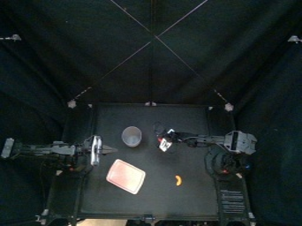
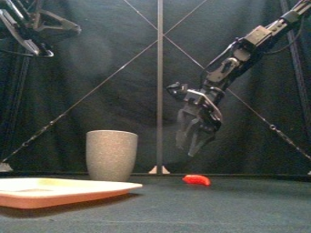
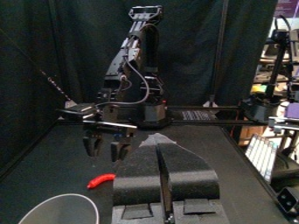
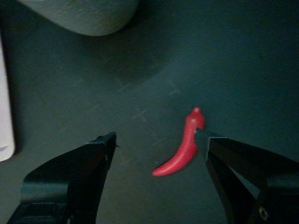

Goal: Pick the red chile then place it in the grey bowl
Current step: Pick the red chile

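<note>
The red chile (image 2: 195, 179) lies flat on the black table, right of the tall grey speckled cup (image 2: 112, 154). My right gripper (image 2: 195, 136) hangs open just above the chile, not touching it. In the right wrist view the chile (image 4: 181, 150) lies between the spread jaws of the right gripper (image 4: 162, 138), closer to one of them, with the cup's base beyond. From the top, the right gripper (image 1: 165, 142) is right of the cup (image 1: 132, 135). My left gripper (image 1: 94, 152) rests at the table's left side, shut and empty.
A flat pink tray (image 1: 126, 176) lies at the front, left of centre. The red chile (image 1: 177, 181) sits to the tray's right, near the front. The left wrist view shows the right gripper (image 3: 103, 144) over the chile (image 3: 103, 180).
</note>
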`<move>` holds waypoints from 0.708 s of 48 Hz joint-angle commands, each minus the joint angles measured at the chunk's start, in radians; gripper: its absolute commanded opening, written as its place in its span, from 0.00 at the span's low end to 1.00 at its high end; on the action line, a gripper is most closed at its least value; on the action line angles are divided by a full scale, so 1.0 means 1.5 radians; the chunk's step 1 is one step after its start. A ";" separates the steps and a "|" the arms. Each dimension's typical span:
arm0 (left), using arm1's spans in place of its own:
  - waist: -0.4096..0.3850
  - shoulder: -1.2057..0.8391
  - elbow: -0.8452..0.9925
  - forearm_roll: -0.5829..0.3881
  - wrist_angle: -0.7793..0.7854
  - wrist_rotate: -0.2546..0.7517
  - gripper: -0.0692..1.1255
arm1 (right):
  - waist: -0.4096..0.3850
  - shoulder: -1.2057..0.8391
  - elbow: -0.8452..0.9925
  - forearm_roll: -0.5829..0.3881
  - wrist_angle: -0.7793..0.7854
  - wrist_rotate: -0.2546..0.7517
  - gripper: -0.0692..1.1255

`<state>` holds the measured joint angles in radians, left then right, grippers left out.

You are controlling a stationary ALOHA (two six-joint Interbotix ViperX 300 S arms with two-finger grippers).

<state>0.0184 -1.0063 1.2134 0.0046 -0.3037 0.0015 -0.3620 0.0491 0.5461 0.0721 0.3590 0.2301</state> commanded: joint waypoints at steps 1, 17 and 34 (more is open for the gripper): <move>0.001 0.002 -0.008 0.001 -0.006 0.000 0.02 | -0.022 -0.002 -0.032 -0.071 0.039 0.050 0.91; 0.000 0.002 -0.009 0.003 -0.006 0.001 0.02 | 0.014 0.032 -0.054 -0.288 0.140 0.263 0.91; 0.001 0.002 -0.009 0.004 -0.006 0.001 0.02 | 0.043 0.037 -0.042 -0.240 0.143 0.271 0.91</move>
<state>0.0184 -1.0063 1.2134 0.0077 -0.3037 0.0015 -0.3037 0.1212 0.4893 -0.3007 0.5768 0.6351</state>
